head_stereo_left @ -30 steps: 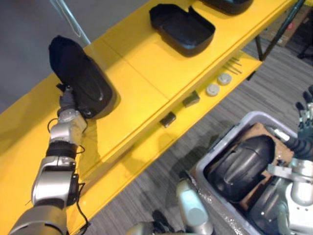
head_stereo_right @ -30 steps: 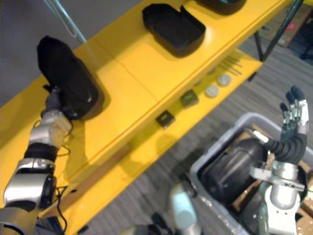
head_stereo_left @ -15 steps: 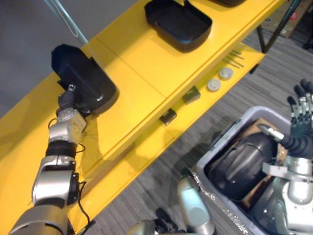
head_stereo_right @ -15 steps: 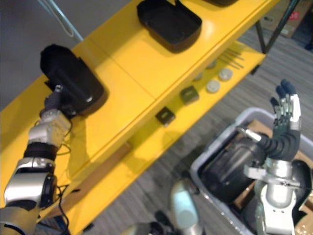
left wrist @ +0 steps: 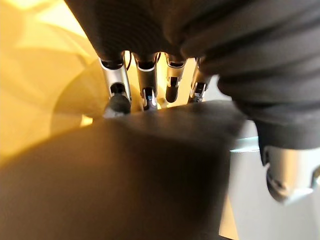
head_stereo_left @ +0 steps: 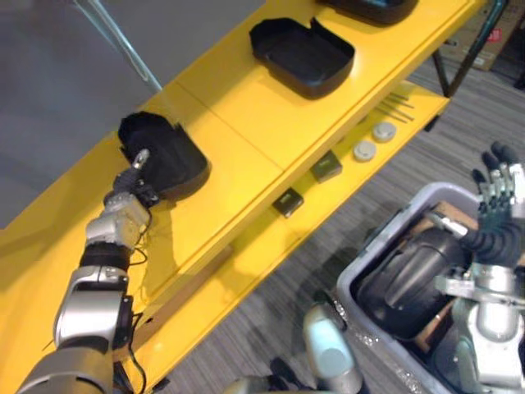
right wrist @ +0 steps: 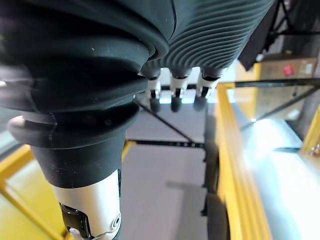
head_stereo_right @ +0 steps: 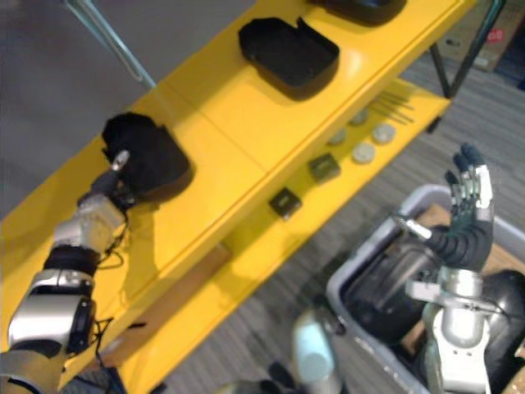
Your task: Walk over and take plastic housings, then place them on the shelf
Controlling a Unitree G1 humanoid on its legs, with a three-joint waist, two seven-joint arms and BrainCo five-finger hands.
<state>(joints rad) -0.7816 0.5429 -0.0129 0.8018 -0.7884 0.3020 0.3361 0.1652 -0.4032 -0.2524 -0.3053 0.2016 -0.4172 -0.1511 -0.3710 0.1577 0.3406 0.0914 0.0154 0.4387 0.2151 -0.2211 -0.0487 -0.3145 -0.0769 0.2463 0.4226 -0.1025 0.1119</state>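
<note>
The black plastic housing point(head_stereo_left: 166, 153) lies on the top board of the glossy yellow shelf point(head_stereo_left: 238, 107), hollow side up, a rounded matte shell with a raised rim. The left hand point(head_stereo_left: 129, 193) is at its near edge, touching the rim; whether it grips or has let go I cannot tell. Farther along the same board sits a second housing point(head_stereo_left: 303, 53), also open side up, a shallow tub with a notched wall, and a third point(head_stereo_left: 369, 6) lies beyond it at the frame's edge. On the lower yellow tier are two small dark blocks point(head_stereo_left: 288, 202), two pale round discs point(head_stereo_left: 363, 150) and some thin rods point(head_stereo_left: 399, 102). The right hand point(head_stereo_right: 466, 205) is raised above a grey plastic bin point(head_stereo_left: 385, 238) on the striped grey floor, fingers straight and spread, holding nothing. Smooth domed black housings point(head_stereo_left: 410, 279) lie in the bin.
</note>
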